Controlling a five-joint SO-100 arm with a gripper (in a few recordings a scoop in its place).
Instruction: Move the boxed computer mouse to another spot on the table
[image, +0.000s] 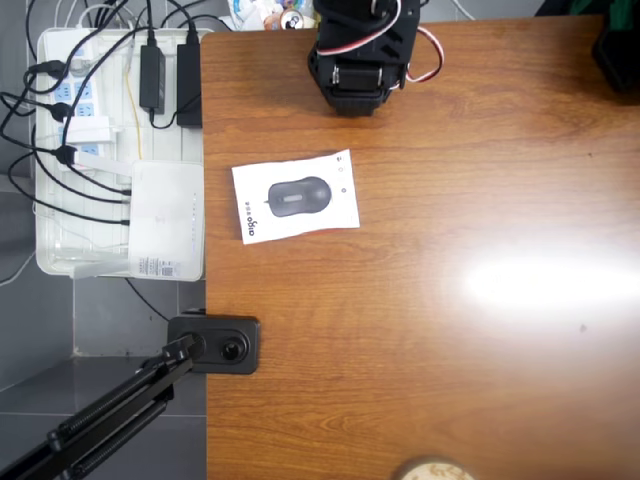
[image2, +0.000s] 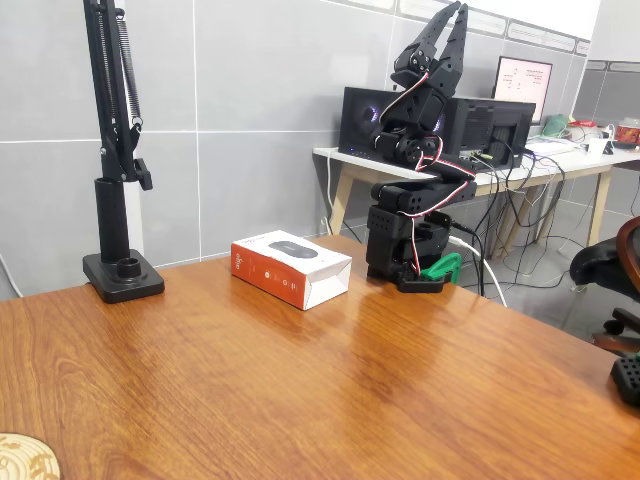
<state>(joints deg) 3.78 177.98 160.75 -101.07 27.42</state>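
Overhead view: the boxed computer mouse (image: 296, 197) lay untouched on the table (image: 450, 330); the tool (image2: 447, 22), raised and slightly parted, was best lowered squarely across its short sides.

The table (image2: 330, 380) under me is glossy reddish wood grain, throwing glare. The box (image2: 291, 267) looks like smooth white card with an orange side. My hand (image2: 447, 22) is matt black plastic.

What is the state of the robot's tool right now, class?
Tool: raised high above the arm's base, fingers slightly apart, holding nothing; the boxed computer mouse lies untouched on the table.
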